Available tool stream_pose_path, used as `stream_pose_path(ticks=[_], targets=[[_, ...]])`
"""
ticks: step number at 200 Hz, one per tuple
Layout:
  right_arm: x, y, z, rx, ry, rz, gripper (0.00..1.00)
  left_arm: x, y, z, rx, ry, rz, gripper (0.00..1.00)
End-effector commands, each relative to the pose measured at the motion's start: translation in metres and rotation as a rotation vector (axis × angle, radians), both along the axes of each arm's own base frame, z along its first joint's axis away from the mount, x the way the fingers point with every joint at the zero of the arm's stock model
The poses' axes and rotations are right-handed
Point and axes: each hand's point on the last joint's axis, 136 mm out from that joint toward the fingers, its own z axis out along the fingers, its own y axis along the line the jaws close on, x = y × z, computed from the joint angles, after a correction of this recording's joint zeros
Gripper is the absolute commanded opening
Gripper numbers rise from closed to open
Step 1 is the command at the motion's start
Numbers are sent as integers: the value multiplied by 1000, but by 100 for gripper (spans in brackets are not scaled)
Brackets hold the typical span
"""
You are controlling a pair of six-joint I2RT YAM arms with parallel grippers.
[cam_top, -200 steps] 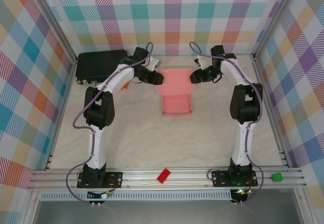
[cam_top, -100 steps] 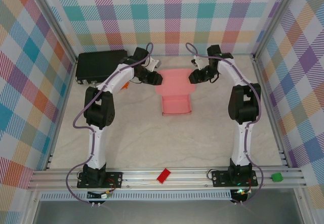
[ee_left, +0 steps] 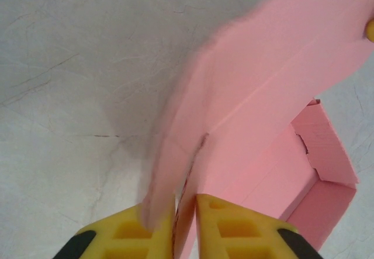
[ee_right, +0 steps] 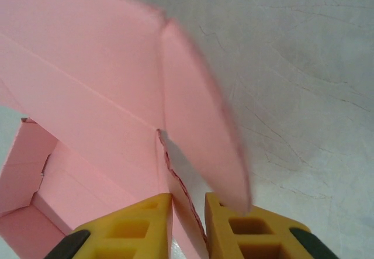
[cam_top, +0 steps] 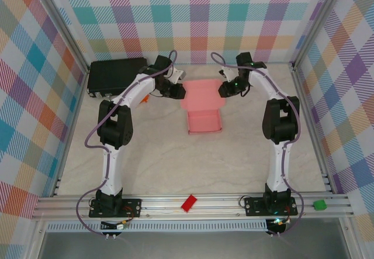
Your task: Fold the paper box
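At the far middle of the bench (cam_top: pixel 175 165), the paper box (cam_top: pixel 204 120) sits partly formed. It has an open tray with raised walls on the side nearer the arm bases and a wide lid panel at the far end. The left claw (cam_top: pixel 177 90) is at the panel's left side flap, with its yellow fingers (ee_left: pixel 234 232) closing on the thin card edge. The right claw (cam_top: pixel 224 89) is at the opposite flap, with the card loosely between its fingers (ee_right: pixel 137 227). Both flaps curl away from the panel. The tray lies just nearer the bases than the two claws.
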Motion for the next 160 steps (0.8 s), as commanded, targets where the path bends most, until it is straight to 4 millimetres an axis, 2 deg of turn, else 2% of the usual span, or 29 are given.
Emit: stream_pose_path(ticks=[1, 65, 106, 160], targets=[[-2, 4, 31, -1, -79, -2, 20, 4, 5, 10, -1, -2, 20, 12], [-8, 10, 48, -55, -140, -59, 11, 11, 6, 25, 14, -37, 93, 6], [-12, 15, 41, -102, -172, -86, 7, 14, 3, 32, 38, -99, 131, 7], [-17, 17, 31, -106, -155, -84, 12, 11, 2, 33, 29, -122, 145, 5]])
